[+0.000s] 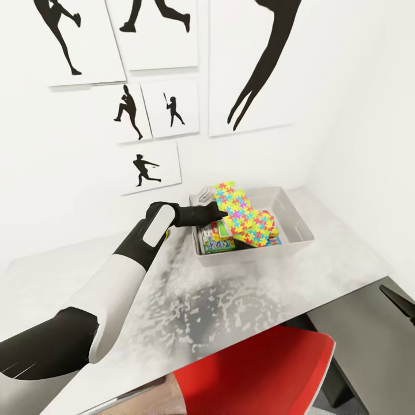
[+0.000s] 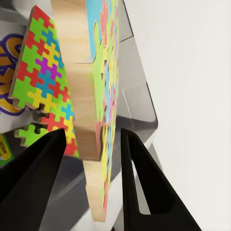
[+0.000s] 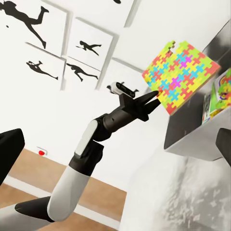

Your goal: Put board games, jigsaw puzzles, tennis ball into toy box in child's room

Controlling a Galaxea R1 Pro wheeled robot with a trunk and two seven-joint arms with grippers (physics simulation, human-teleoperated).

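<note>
The left arm is reaching out across the table (image 1: 323,259), its left gripper (image 1: 222,212) open around the edge of a jigsaw puzzle (image 1: 233,202), tilted over the toy box (image 1: 294,222). Another puzzle panel (image 1: 256,227) is leaning inside on board games (image 1: 216,237). Silhouette pictures (image 1: 150,167) are hanging above the toy box.
</note>
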